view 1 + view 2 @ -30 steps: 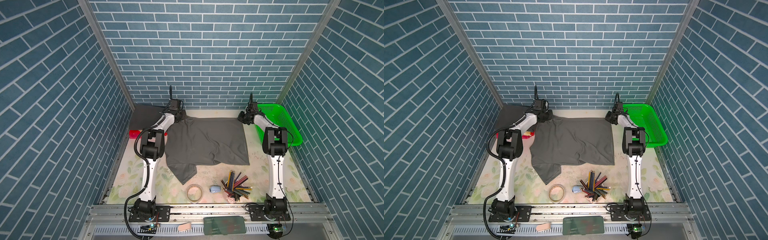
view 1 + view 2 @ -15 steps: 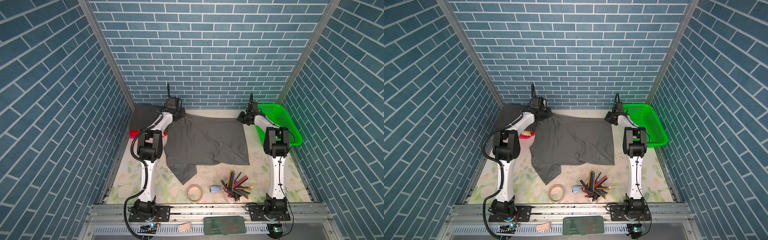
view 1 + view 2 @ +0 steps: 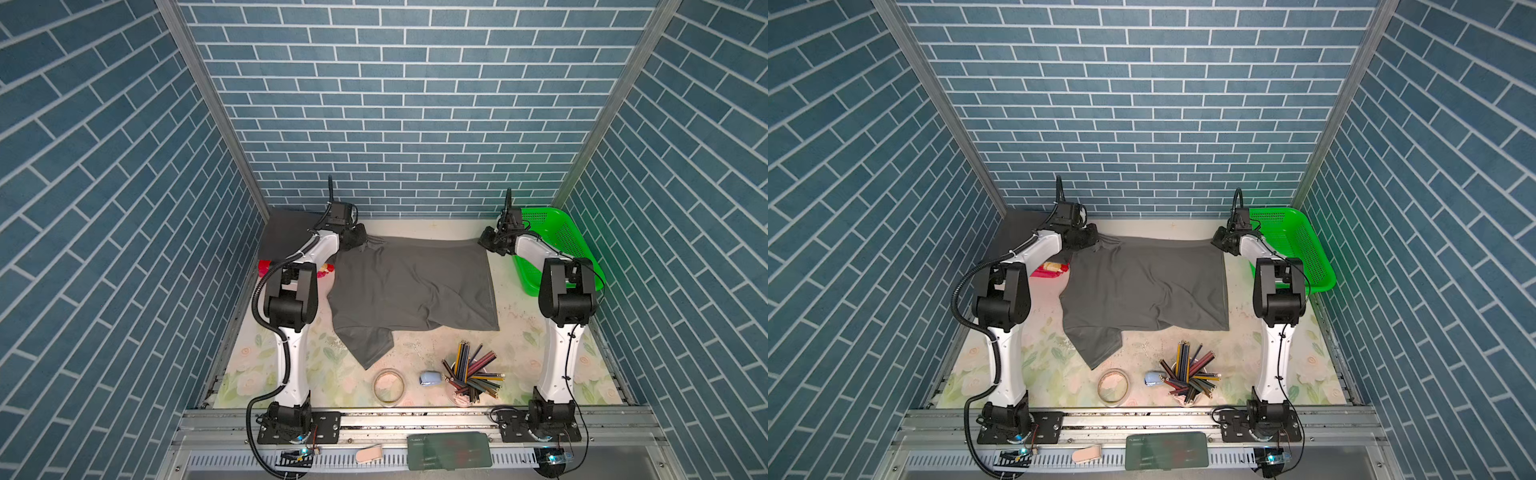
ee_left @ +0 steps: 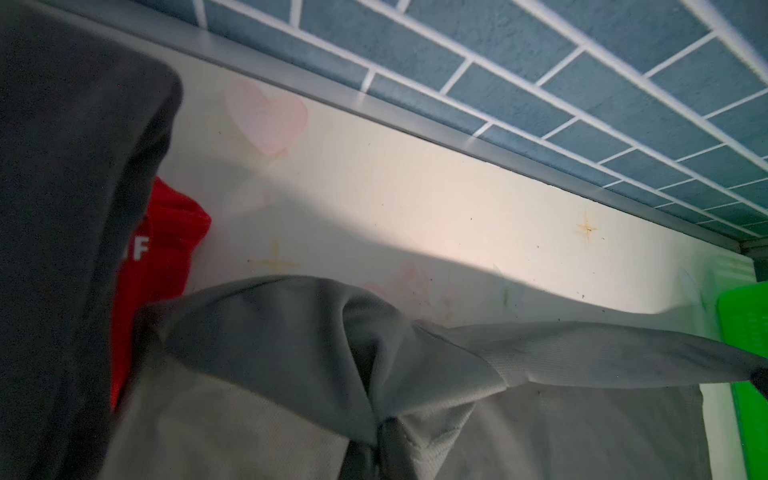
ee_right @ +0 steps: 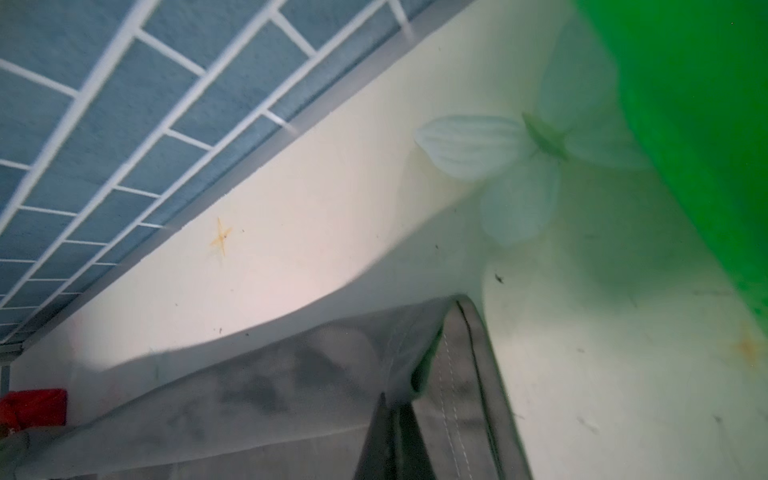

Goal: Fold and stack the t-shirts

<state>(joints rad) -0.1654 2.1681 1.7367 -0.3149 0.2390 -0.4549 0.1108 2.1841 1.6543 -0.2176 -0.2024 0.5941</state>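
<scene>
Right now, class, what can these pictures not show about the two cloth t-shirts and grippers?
Darker charcoal cloth t-shirt: partly behind the left arm, both top views.
Left gripper, right gripper: jaw tips hidden in the mid-grey cloth t-shirt, both wrist views.
Red packet: lettering cut by dark cloth, left wrist view.

Bright even overhead light, sharp top views, wrist views soft, shadowed

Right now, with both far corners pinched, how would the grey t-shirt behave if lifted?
Probably floppy: the grey t-shirt bunches where the left gripper pinches it. It likely sags in the middle, and its loose sleeve may trail near the pencils.
</scene>
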